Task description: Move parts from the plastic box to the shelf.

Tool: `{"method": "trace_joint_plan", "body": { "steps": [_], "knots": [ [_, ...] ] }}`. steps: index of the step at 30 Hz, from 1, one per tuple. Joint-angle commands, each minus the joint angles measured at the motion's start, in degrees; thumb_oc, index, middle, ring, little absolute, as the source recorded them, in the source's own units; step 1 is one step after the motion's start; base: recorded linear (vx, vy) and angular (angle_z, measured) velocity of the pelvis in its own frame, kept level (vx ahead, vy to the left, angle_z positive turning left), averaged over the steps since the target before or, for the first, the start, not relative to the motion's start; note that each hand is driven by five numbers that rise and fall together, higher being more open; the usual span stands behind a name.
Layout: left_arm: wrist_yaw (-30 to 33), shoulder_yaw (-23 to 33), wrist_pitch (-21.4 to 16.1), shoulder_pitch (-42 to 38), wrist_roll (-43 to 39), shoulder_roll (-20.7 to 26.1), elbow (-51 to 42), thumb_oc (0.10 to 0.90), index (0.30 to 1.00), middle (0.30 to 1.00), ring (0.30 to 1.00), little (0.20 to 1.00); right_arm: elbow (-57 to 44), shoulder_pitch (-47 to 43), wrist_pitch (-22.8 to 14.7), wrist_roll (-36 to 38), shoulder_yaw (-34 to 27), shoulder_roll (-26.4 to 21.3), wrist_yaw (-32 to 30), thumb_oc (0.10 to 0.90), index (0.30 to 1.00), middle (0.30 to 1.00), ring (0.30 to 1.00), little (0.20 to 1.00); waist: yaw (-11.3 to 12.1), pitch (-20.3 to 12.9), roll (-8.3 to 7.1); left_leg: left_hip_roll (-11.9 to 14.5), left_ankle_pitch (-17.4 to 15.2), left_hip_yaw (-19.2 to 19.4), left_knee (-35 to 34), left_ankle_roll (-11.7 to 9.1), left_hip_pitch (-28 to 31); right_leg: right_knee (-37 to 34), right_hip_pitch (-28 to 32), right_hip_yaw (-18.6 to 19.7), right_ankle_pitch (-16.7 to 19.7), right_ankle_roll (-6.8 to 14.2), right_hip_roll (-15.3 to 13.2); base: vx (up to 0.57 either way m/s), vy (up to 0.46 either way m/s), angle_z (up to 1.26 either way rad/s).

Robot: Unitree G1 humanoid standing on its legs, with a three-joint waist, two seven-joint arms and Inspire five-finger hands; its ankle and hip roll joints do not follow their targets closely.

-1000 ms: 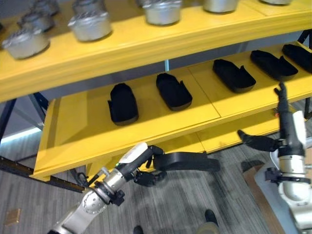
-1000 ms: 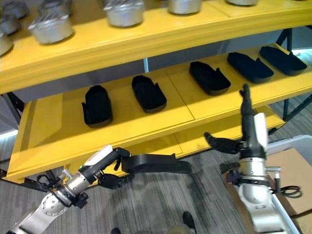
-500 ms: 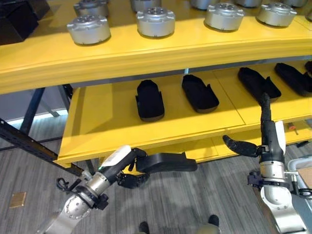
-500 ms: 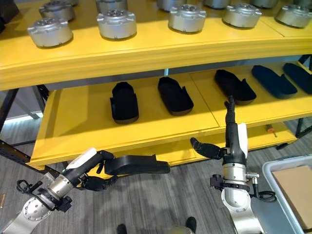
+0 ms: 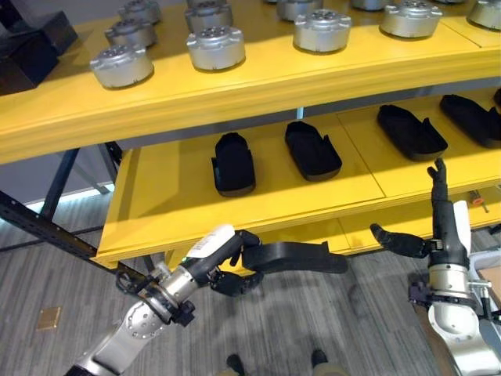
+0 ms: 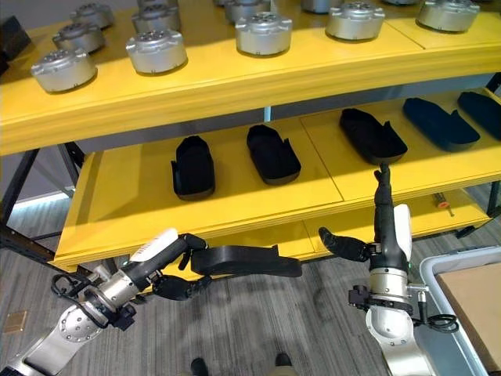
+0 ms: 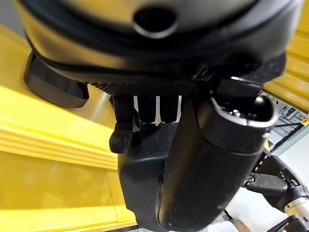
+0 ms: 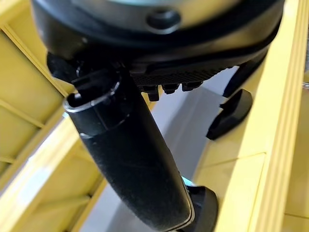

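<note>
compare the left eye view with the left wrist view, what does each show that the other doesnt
Left eye view alone: the round metal parts on the upper shelf, and the right hand with fingers straight, holding nothing. Left wrist view alone: the left hand's fingers seen close, curled over the black part. Both show the left hand holding that part in front of the yellow middle shelf.

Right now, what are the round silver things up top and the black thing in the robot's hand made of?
The round silver parts look like cast metal: grey with dull glints. The black part in the left hand looks like matte plastic or rubber, dark, without shine; hard to say which.
</note>
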Motion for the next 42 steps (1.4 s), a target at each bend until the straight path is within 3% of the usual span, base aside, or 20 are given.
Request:
{"method": "trace_joint_plan", "body": {
  "steps": [1,3,5,8,12,14,15,17,18,22,25,28,31,33,38,42],
  "knots": [
    [5.6,6.0,-4.5,-3.8,-3.6,-1.3,-6.4,0.4,0.3,0.3,0.3,0.3,-4.2,-4.5,-7.9,1.8,-4.4,-3.3,-1.2,0.9,1.0,1.0,1.0,1.0,-0.6,-3.0,-4.04,-1.9,-8.6,-4.2,-0.1,0.4,2.9,-2.2,-1.1,4.5,1.0,-2.5,4.2,0.19,0.279,-0.13],
    [6.0,6.0,-4.2,-3.5,-4.0,-1.6,-6.6,0.4,0.3,0.3,0.3,0.3,-4.2,-4.2,-8.1,3.6,-5.0,-4.0,-0.2,0.9,1.0,1.0,1.0,1.0,-0.4,-3.0,-3.85,-0.8,-6.2,-5.6,-3.6,-0.6,3.7,-2.6,-0.5,5.2,0.8,-2.4,4.0,0.13,0.228,-0.38],
    [7.2,6.2,-5.3,-2.8,-4.4,-2.6,-6.4,0.4,0.3,0.3,0.3,0.3,-3.1,-4.8,-10.2,5.6,-5.7,-4.8,1.4,0.9,1.0,1.0,1.0,1.0,0.2,-2.5,-3.77,3.5,-0.6,-6.9,-5.5,-3.2,0.6,-4.0,1.4,5.8,0.6,-2.3,2.9,0.17,0.368,-0.22],
    [7.6,6.2,-6.6,-3.2,-4.2,-3.0,-5.4,0.4,0.3,0.3,0.3,0.3,-4.7,-5.2,-9.9,5.0,-6.2,-5.0,1.6,0.9,1.0,1.0,1.0,1.0,0.1,-1.9,-3.61,4.4,-0.4,-6.3,-5.4,-3.3,-0.5,-4.1,2.1,4.9,0.6,-1.8,1.4,0.12,0.334,-0.3],
    [7.1,5.9,-6.8,-3.8,-5.9,-3.2,-5.3,0.4,0.3,0.3,0.3,0.3,-5.4,-6.5,-8.6,4.1,-5.3,-5.3,2.0,0.9,1.0,1.0,1.0,1.0,0.5,-1.6,-2.95,3.0,-2.3,-6.7,-5.2,-3.0,0.8,-2.7,1.3,4.2,0.4,-0.8,-0.3,0.12,0.369,-0.3],
    [5.9,6.7,-7.0,-3.3,-6.1,-3.2,-6.2,0.4,0.3,0.3,0.3,0.3,-5.3,-6.1,-8.7,4.5,-5.9,-4.6,2.4,0.9,1.0,1.0,1.0,1.0,1.0,-2.0,-2.67,1.0,-4.2,-6.2,-5.1,-2.4,2.6,-1.6,1.1,2.6,0.7,0.7,-2.1,0.18,0.546,-0.01],
    [4.3,7.7,-8.2,-3.3,-7.4,-2.3,-6.5,0.4,0.3,0.3,0.3,0.3,-6.7,-4.9,-8.3,3.7,-6.8,-4.2,2.6,0.9,1.0,1.0,1.0,1.0,1.5,-2.6,-3.14,-0.8,-5.5,-5.9,-5.2,-1.3,3.5,-0.8,1.2,1.2,1.1,2.1,-3.7,0.19,0.506,0.07],
    [3.7,8.1,-8.6,-3.3,-7.8,-2.1,-6.6,0.4,0.3,0.3,0.3,0.3,-7.2,-4.5,-8.0,3.4,-7.2,-4.0,2.6,0.9,1.0,1.0,1.0,1.0,1.6,-2.8,-3.34,-1.2,-5.8,-5.9,-5.2,-0.9,3.6,-0.5,1.1,0.9,1.1,2.4,-4.0,0.13,0.326,0.23],
    [2.7,8.9,-8.5,-3.8,-7.7,-1.9,-7.1,0.4,0.3,0.3,0.3,0.3,-8.6,-3.7,-6.7,3.5,-8.1,-3.3,2.6,0.9,1.0,1.0,1.0,1.0,1.9,-3.2,-3.76,-2.5,-6.6,-5.3,-5.3,0.4,4.2,1.6,0.1,-0.5,1.6,2.7,-5.3,0.16,0.428,0.21],
    [3.4,9.6,-7.9,-4.3,-6.4,-1.4,-7.0,0.4,0.3,0.3,0.3,0.3,-8.8,-3.6,-6.0,3.6,-8.7,-2.4,2.6,0.9,1.0,1.0,1.0,1.0,2.6,-3.5,-4.35,-4.1,-8.3,-3.4,-5.0,2.2,4.9,5.2,-1.6,-2.9,2.6,2.5,-7.1,0.09,0.272,0.23],
    [3.7,11.8,-8.8,-2.3,-6.6,-2.0,-7.6,0.4,0.3,0.3,0.3,0.3,-8.9,-5.7,-3.8,3.1,-7.1,-0.9,2.6,0.9,1.0,1.0,1.0,1.0,4.8,-3.3,-5.03,-4.7,-9.5,1.0,-4.6,3.3,5.7,8.9,-2.9,-8.9,5.1,3.6,-9.1,0.05,0.175,-0.2],
    [3.7,12.0,-9.5,-2.1,-7.5,-2.3,-7.9,0.4,0.3,0.3,0.3,0.3,-9.2,-5.8,-2.3,2.6,-6.2,-0.5,2.2,0.9,1.0,1.0,1.0,1.0,4.8,-3.2,-5.47,-4.7,-10.0,1.1,-4.8,3.7,6.1,8.2,-2.6,-8.0,1.9,3.3,-6.0,0.06,0.039,-0.41],
    [3.7,11.0,-8.9,-3.8,-10.1,-3.3,-8.6,0.4,0.3,0.3,0.3,0.3,-9.0,-3.8,-1.9,1.5,-7.0,-0.7,3.1,0.9,1.0,1.0,1.0,1.0,3.3,-3.6,-6.1,-6.1,-10.1,-2.0,-5.0,4.0,5.9,4.2,-2.7,-2.2,0.1,1.8,0.1,0.08,0.022,0.18],
    [6.1,9.5,-8.7,-6.8,-7.8,-3.2,-8.6,0.4,0.3,0.3,0.3,0.3,-7.6,-2.6,-2.8,2.3,-8.7,-2.6,3.2,0.9,1.0,1.0,1.0,1.0,1.5,-3.6,-6.62,-7.6,-10.7,-5.4,-5.2,4.4,6.0,1.2,-3.2,4.3,1.2,0.5,3.5,0.1,-0.033,0.97],
    [9.4,11.1,-9.3,-5.8,-5.6,-2.0,-9.3,0.4,0.3,0.3,0.3,0.3,-6.8,-0.6,-2.7,4.3,-10.9,-3.9,2.0,0.9,1.0,1.0,1.0,1.0,1.6,-4.4,-6.96,-8.3,-11.3,-6.4,-5.5,4.4,6.0,-2.6,-2.1,5.0,2.5,0.3,3.8,0.03,-0.068,0.21],
    [12.5,18.0,-11.2,-1.0,-3.3,-0.5,-10.7,0.4,0.3,0.3,0.3,0.3,-7.8,-0.1,-1.5,3.1,-12.2,-3.4,1.9,0.9,1.0,1.0,1.0,1.0,2.6,-4.9,-6.57,-8.1,-11.8,-6.5,-5.5,3.8,6.6,-5.3,-1.1,4.7,3.6,0.5,3.5,0.04,-0.055,0.0]
  ]
}}
